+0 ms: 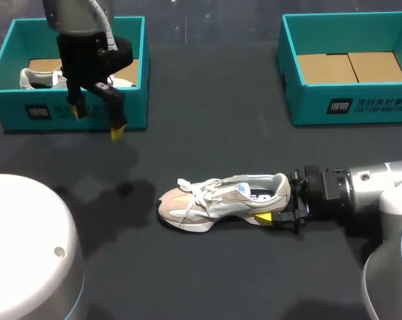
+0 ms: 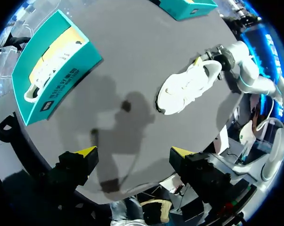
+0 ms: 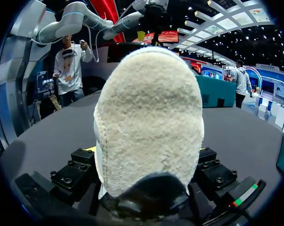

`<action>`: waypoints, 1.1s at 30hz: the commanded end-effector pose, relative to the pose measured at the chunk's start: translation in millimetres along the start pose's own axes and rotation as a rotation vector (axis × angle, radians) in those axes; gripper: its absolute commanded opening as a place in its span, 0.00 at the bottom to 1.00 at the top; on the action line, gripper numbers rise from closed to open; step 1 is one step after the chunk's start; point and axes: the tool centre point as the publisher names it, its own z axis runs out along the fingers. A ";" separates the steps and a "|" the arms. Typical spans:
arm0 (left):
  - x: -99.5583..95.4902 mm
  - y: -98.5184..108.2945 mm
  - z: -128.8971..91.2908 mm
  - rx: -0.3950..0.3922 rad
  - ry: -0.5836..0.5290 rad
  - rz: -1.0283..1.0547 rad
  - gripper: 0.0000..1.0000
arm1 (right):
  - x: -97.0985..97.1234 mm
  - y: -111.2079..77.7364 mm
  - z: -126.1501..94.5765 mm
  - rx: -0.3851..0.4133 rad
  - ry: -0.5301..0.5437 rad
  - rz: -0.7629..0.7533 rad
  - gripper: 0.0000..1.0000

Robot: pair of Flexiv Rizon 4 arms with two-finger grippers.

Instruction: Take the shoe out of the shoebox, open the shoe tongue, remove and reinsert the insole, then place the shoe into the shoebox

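**Sneaker lying on the table, right pincer holding its heel**

The beige and white lace-up sneaker is lying upright on its sole near the middle of the black table, outside both boxes. Its toe is pointing to 9 o'clock and its heel to 3 o'clock in the head view. The right gripper is coming in from 3 o'clock and its fingers are clamping the heel from two sides; in the right wrist view the fuzzy heel is filling the space between them.

At 10 o'clock from the sneaker the left teal cardboard shoebox is standing open, and a second white shoe is lying inside it. The left gripper is hanging over the front wall of this box, its yellow-tipped fingers wide apart and holding nothing. At 2 o'clock the right teal cardboard shoebox is standing open, showing its brown floor.
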 end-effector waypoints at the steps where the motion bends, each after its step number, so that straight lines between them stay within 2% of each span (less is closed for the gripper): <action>1: 31.1 3.0 10.5 0.002 -0.006 -0.351 1.00 | 1.0 0.1 1.1 0.002 -0.003 -0.001 0.00; 4: 56.6 -1.6 16.0 0.003 -0.026 -0.449 1.00 | 1.0 0.1 1.1 0.002 -0.003 -0.001 0.00; 5: 64.3 -2.9 18.4 0.029 -0.032 -0.461 1.00 | 1.0 0.1 1.1 0.002 -0.003 -0.001 0.00; 7: 81.0 -7.9 21.2 -0.012 -0.039 -0.512 1.00 | 1.0 0.1 1.1 0.002 -0.003 -0.001 0.00; 10: 105.9 -17.7 29.3 -0.030 -0.083 -0.558 1.00 | 1.0 0.1 1.1 0.002 -0.003 -0.001 0.00; 21: 105.9 -17.7 29.3 -0.030 -0.083 -0.558 1.00 | 1.0 0.1 1.1 0.002 -0.003 -0.001 0.00; 22: 109.0 -21.3 32.5 0.026 -0.096 -0.597 1.00 | 1.0 0.1 1.1 0.002 -0.003 -0.001 0.00; 24: 118.4 -26.1 36.1 0.013 -0.104 -0.548 1.00 | 1.0 0.1 1.1 0.002 -0.003 -0.001 0.00; 27: 139.2 -35.9 43.0 0.059 -0.120 -0.545 1.00 | 1.0 0.1 1.1 0.002 -0.003 -0.001 0.00; 33: 183.6 -71.0 59.2 0.059 -0.141 -0.525 1.00 | 1.0 0.1 1.1 0.002 -0.003 -0.001 0.00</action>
